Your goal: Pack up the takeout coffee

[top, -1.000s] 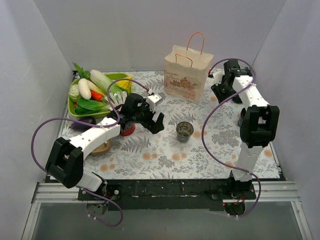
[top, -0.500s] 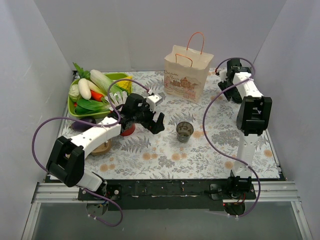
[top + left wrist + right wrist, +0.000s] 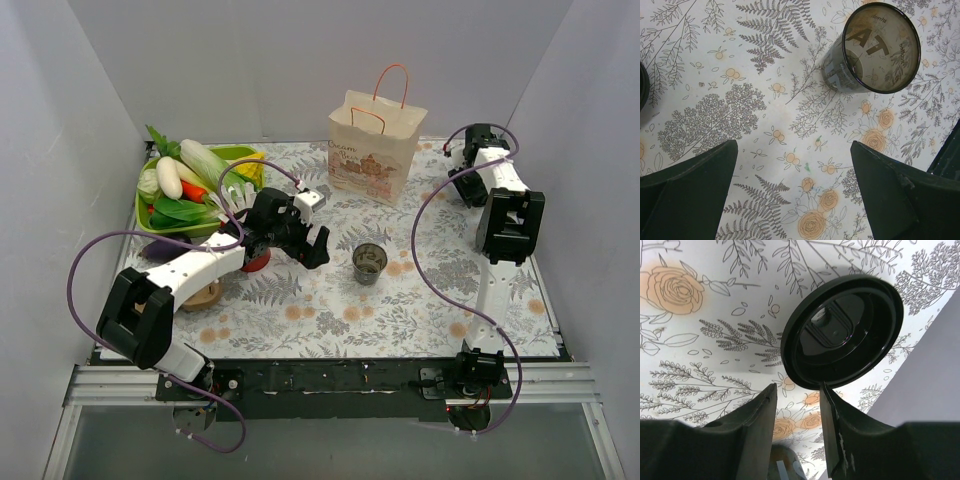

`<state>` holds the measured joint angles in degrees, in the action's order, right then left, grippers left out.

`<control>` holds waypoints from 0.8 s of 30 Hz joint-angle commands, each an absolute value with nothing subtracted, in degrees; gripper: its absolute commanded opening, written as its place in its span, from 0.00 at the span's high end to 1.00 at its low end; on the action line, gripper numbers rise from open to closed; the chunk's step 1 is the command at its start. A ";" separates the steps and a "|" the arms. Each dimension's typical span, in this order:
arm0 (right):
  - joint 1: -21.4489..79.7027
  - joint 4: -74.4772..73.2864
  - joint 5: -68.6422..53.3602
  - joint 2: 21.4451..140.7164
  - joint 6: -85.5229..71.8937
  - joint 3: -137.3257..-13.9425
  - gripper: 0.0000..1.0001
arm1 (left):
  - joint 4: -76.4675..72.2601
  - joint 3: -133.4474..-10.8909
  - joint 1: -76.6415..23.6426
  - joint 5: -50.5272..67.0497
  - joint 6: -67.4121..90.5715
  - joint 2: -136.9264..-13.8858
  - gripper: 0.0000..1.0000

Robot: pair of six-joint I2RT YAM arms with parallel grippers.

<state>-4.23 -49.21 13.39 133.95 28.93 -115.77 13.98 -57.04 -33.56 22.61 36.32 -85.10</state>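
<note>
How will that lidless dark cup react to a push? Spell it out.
The lidless cup looks empty and thin-walled, so probably light and easily squashed. Standing upright on the floral tablecloth, a high push would likely tip it; then it may roll.

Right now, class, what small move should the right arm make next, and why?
Probably move the right gripper in and close it on the lid's near rim: the black lid just beyond its fingertips looks broader than the gap between them. Whether they already touch it is unclear.
</note>
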 commanded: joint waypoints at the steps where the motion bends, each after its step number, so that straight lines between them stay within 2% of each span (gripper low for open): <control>1: -4.04 -48.25 13.45 134.65 29.62 -119.44 0.54 | 13.98 -58.71 -33.40 23.99 36.91 -85.43 0.02; 24: -3.16 -45.97 19.51 136.76 34.62 -119.36 0.56 | 13.62 -58.45 -33.31 24.96 38.50 -86.40 0.02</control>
